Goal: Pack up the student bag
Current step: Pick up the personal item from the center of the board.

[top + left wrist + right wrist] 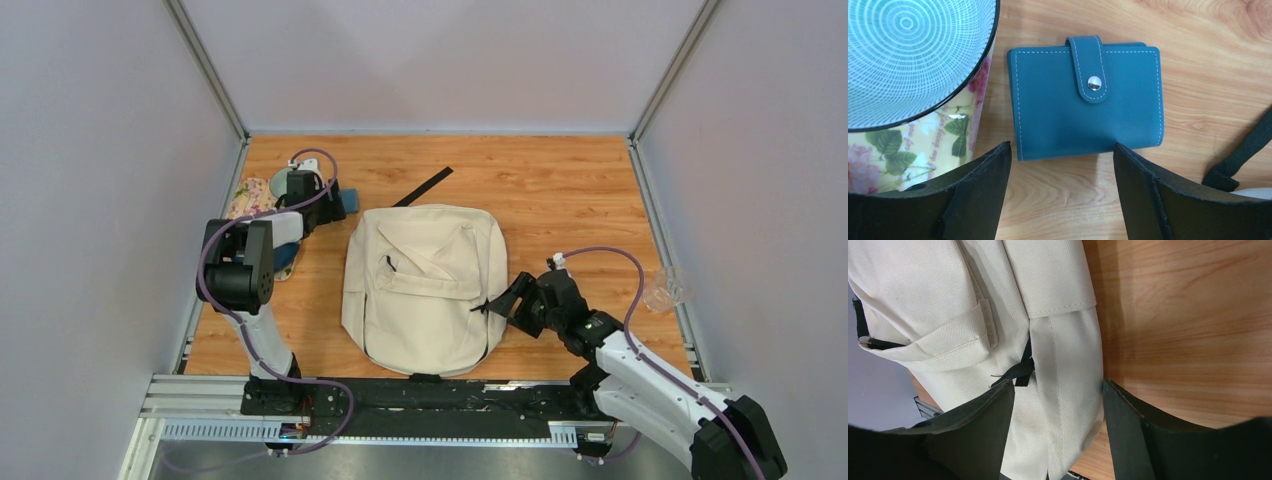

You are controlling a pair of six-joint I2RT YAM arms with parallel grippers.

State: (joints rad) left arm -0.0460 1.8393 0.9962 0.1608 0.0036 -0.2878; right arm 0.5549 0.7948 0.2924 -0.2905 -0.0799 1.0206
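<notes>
Where right hand [1057, 386] gapes, student bag [923, 290] edge sits.

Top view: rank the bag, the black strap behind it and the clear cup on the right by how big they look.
1. The bag, largest by far.
2-3. The cup and the strap are too close to rank: the strap is longer but thin, and the cup is wider.
</notes>
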